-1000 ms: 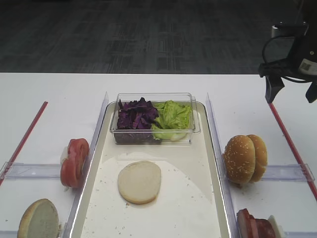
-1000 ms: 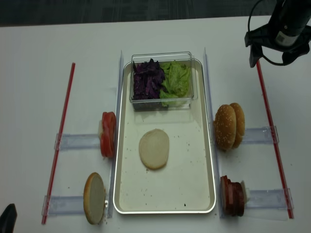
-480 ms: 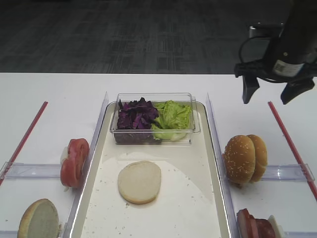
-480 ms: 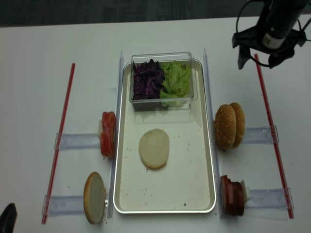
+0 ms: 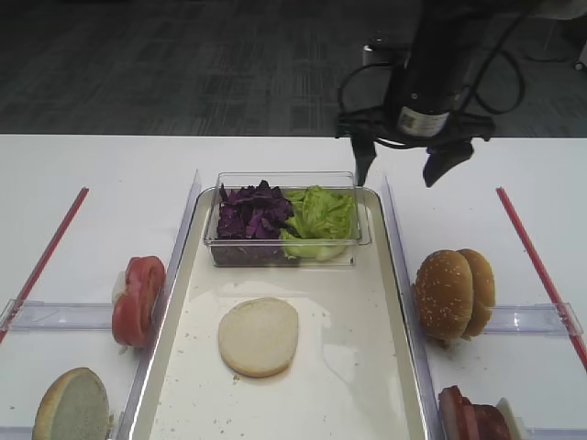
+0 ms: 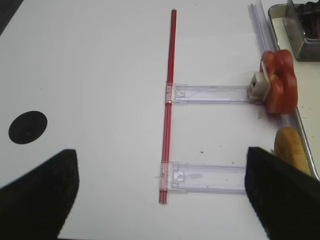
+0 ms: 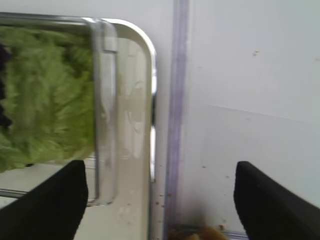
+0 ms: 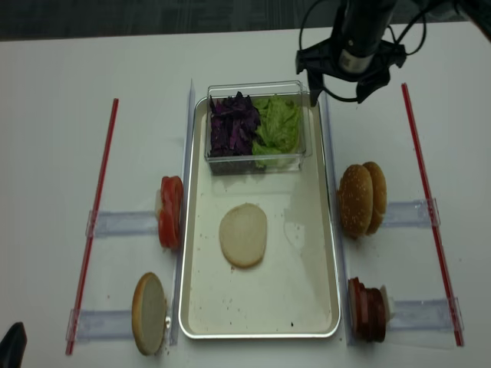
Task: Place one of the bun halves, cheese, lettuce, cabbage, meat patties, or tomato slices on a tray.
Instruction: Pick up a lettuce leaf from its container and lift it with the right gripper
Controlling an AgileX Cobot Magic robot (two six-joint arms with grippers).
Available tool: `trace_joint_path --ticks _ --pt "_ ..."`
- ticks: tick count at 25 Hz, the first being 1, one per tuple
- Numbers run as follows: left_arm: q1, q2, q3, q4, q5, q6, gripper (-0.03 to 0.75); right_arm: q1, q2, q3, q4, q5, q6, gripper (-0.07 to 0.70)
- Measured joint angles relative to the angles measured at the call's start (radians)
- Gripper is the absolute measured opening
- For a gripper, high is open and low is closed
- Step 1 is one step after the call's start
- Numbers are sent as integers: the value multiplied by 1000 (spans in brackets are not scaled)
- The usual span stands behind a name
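Hovering with jaws apart and empty, your right gripper [image 5: 398, 173] sits over the tray's [image 5: 401, 293] far right corner beside the lettuce [image 5: 320, 215], one bun half [image 5: 259, 335] already mid-tray, lettuce not yet grabbed.

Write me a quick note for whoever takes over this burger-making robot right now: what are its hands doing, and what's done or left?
Right gripper: jaws open, empty, hovering beside the clear plastic tub's far right corner.
Left gripper: jaws open, empty, parked over the table's left side.
Long metal-rimmed tray: one pale bun half lies cut face up; the tub holds purple shredded cabbage and ruffled green lettuce.
Left: likely grasp lettuce and place it.
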Motion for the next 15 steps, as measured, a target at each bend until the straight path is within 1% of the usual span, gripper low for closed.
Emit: trace_joint_path --ticks 5,11,15 --pt "0 0 0 0 0 0 618 81 66 -95 -3 28 64 614" --pt "0 0 0 0 0 0 618 140 150 -209 -12 66 111 614" --pt "0 0 0 0 0 0 618 167 197 -270 -16 77 131 614"
